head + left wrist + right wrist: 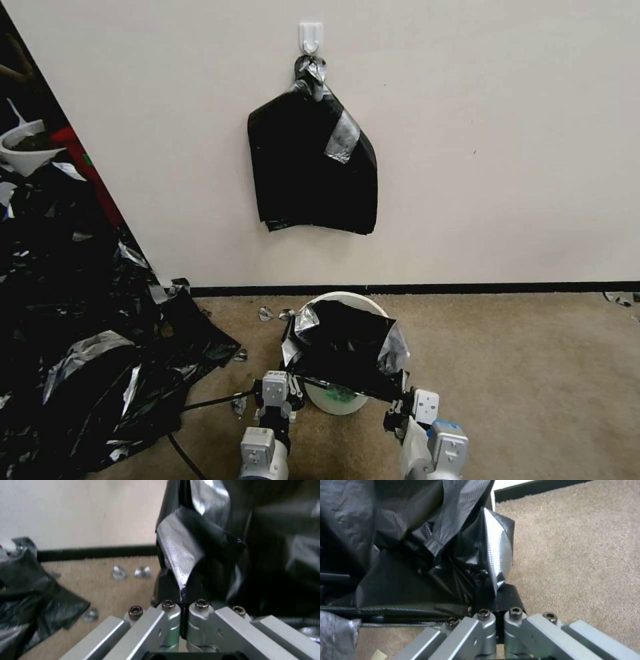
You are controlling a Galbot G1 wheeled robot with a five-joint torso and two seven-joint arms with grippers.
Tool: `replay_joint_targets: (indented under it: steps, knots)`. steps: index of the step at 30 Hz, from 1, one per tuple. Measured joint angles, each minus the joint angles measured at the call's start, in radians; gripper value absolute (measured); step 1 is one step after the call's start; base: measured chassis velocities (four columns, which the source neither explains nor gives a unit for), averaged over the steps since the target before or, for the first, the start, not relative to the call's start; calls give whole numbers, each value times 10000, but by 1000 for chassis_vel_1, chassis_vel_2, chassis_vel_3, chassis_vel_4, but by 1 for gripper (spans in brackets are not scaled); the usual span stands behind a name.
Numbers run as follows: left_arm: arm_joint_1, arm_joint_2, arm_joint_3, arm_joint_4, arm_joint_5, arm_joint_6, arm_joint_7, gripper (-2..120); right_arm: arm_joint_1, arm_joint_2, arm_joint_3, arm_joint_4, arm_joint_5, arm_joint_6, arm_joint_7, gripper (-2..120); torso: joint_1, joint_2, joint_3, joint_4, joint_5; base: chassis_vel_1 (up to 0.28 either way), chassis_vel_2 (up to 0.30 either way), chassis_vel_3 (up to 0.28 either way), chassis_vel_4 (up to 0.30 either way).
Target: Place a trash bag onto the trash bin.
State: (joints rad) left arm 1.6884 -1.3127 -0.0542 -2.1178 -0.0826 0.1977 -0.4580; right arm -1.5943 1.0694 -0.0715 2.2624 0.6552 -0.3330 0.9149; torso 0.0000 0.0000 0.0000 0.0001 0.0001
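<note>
— Where are the arms?
— Both reach low and forward. The left gripper [291, 387] and right gripper [399, 408] each pinch a near corner of the trash bag [343, 347].
— And the bag?
— Stretched between them, draped over the trash bin [337, 400] just ahead.

The trash bag [347, 347] covers most of the trash bin [347, 301], leaving bare a strip of far rim and a patch of near wall. The fingertips of the left gripper [181, 597] are closed on black plastic, as are those of the right gripper [498, 600], and the contact itself is visible. Both arms are cut off by the head view's lower edge. At its left edge, the sprawling black sheeting [87, 373] runs out of frame. Small silvery scraps [131, 572] on the carpet are too blurred to identify.
</note>
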Motion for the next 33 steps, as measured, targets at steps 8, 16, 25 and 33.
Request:
replay_joint_targets:
  steps: [8, 16, 25, 33]
  knots:
    - [-365, -113, -77, 431, 13, 484, -40, 0, 699, -35, -1, -336, 648, -1088, -24, 0, 0, 0, 0, -3, 35, 0, 0, 0, 0]
    - [-504, -130, 26, 453, 63, 1062, -145, 0, 1374, -319, 349, -519, 1204, -2071, -272, 0, 1, 0, 0, -2, 20, 0, 0, 0, 0]
    - [-748, -136, 272, 449, 422, 1553, -520, 0, 2434, -675, 18, -1342, 1760, -3050, -365, 0, 0, 0, 1, 1, 13, 0, 0, 0, 0]
    - [-849, -217, 273, 447, 617, 1583, -789, 0, 2652, -855, -656, -1675, 1404, -3166, -474, 0, 0, -1, 1, -8, 3, 0, 0, 0, 0]
